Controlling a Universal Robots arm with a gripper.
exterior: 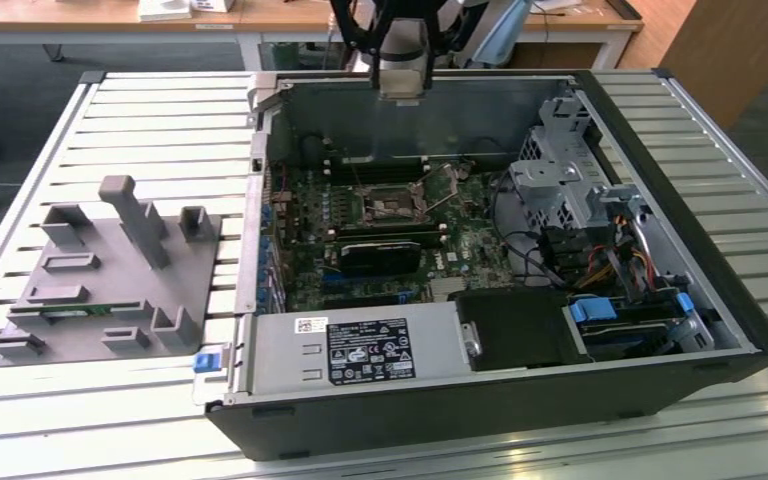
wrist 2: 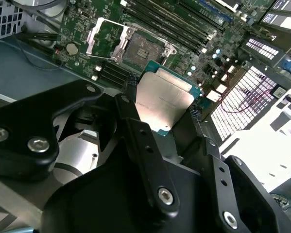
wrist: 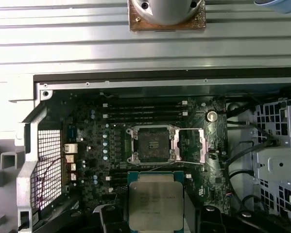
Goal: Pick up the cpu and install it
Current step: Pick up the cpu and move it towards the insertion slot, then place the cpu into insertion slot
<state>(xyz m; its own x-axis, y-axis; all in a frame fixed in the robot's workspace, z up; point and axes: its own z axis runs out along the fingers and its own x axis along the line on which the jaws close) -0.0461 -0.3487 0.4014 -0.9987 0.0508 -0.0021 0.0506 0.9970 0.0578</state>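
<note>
The cpu (wrist 2: pixel 165 92) (wrist: pixel 156 198) is a flat square chip with a shiny silver top, and it is clamped by its edges between my black fingers (wrist 2: pixel 130 126). My gripper (wrist 2: pixel 162 114) (wrist: pixel 156 213) is shut on it. In the exterior view the gripper (exterior: pixel 400 80) hangs high over the far wall of the open computer case (exterior: pixel 518 420). The motherboard socket (exterior: pixel 391 208) (wrist 2: pixel 143 51) (wrist: pixel 152 144) lies below and ahead of the chip, with its metal load plate (wrist: pixel 191 145) swung open to one side. The chip is well above the socket and does not touch it.
A grey fixture block (exterior: pixel 104 270) with upright posts sits on the slatted table at the exterior view's left. Inside the case are a power supply (exterior: pixel 357 350), a drive cage (exterior: pixel 558 170), cables (exterior: pixel 544 255) and memory slots (wrist: pixel 145 109) beside the socket.
</note>
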